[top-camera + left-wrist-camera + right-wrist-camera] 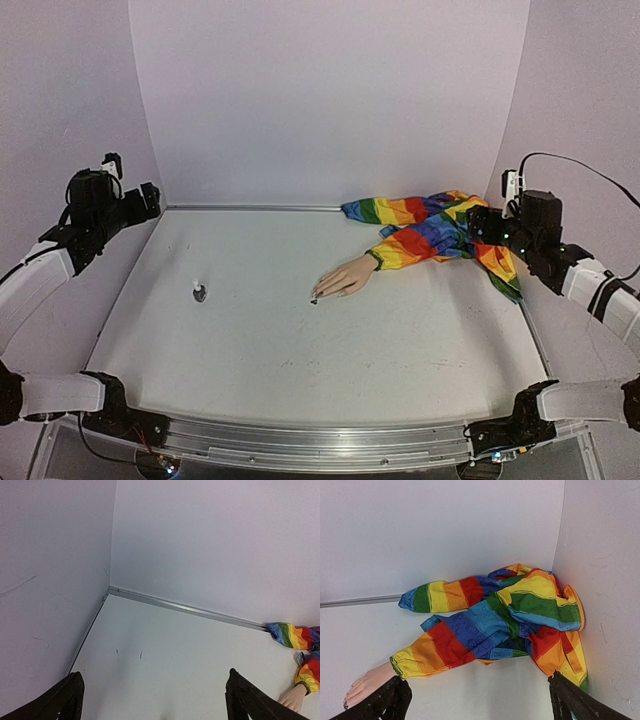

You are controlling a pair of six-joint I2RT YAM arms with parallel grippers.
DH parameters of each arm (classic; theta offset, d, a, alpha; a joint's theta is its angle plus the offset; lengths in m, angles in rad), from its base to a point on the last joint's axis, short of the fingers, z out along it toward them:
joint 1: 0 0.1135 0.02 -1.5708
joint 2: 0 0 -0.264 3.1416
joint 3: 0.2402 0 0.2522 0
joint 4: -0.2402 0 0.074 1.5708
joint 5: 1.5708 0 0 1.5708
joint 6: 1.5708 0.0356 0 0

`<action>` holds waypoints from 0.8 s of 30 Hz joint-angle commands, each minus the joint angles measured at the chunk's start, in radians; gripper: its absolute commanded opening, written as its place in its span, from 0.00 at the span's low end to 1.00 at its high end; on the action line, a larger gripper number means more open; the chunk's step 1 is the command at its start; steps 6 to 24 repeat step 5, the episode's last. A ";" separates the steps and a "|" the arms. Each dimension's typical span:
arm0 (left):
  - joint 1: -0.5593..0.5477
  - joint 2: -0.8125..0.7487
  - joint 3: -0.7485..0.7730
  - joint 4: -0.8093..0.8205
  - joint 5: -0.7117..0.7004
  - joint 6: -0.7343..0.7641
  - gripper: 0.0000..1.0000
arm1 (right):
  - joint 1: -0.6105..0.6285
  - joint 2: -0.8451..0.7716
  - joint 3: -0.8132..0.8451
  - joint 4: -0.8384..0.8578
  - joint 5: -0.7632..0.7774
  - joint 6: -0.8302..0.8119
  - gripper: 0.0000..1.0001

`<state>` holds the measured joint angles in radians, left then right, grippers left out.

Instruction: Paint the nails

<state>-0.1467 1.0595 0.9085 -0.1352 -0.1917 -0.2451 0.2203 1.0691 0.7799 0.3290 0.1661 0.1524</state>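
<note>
Where crumpled striped sleeve [405, 245] ends, smooth mannequin hand [347, 277], oval nails [316, 296].

A robotics lab test cell: a flat white bench [300, 350], boxed in on three sides by plain pale lilac walls [330, 100], edged with aluminium rails [320, 437], with two black-and-white robot arms [45, 275] bolted at its near edge.

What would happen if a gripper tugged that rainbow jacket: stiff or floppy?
Probably floppy: the rainbow jacket lies crumpled in soft folds, so it would likely bunch rather than slide whole. It looks like thin cloth, so probably light. The mannequin hand pokes from one cuff, so a tug might drag it too.
</note>
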 commanded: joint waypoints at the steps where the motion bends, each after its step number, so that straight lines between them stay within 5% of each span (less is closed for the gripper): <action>1: 0.009 -0.041 0.016 0.065 0.030 0.072 0.99 | 0.001 -0.027 -0.001 0.053 0.014 -0.012 0.98; 24: 0.010 -0.054 0.001 0.071 0.041 0.080 1.00 | 0.001 -0.056 -0.016 0.066 0.012 -0.019 0.98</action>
